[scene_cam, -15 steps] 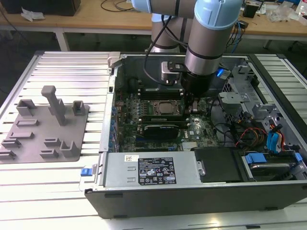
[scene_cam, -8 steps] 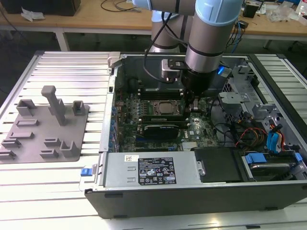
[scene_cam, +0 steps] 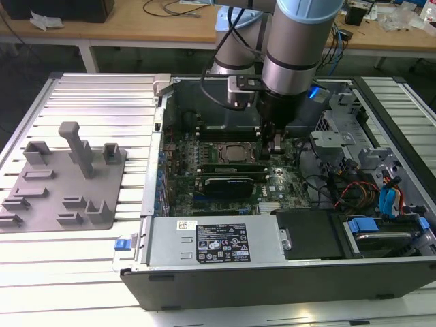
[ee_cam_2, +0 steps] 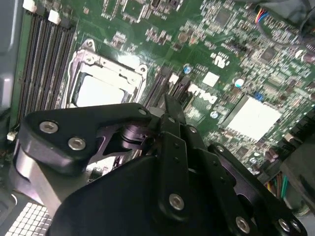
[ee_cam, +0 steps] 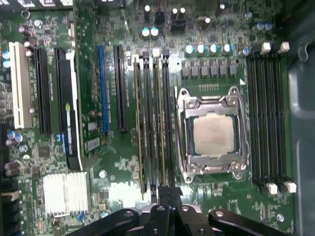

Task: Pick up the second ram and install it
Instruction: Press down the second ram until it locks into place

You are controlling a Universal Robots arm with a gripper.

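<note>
An open computer case (scene_cam: 204,272) lay on a slatted metal table (scene_cam: 82,102), with a grey fixture block (scene_cam: 61,184) on the exterior view's left, its holders bare. The arm (scene_cam: 293,41) reached down from the far side into the case, over the motherboard (ee_cam: 118,162).

In the first wrist view, the processor socket (ee_cam: 214,135) sat between two banks of memory slots. The bank (ee_cam: 266,113) toward the case wall looked empty. In the other bank two sticks stood on edge. One stick (ee_cam: 139,123) was in the slot farthest from the socket. The second ram (ee_cam: 158,113) stood nearer the socket, in line with the fingertips.

The gripper (ee_cam: 165,192) hung right at the end of that stick, its fingers pressed together with nothing visibly pinched between them.

By the look of it, the pick-up was done and the ram was in its slot. Whether it was fully seated and its latches were closed could not be told.
</note>
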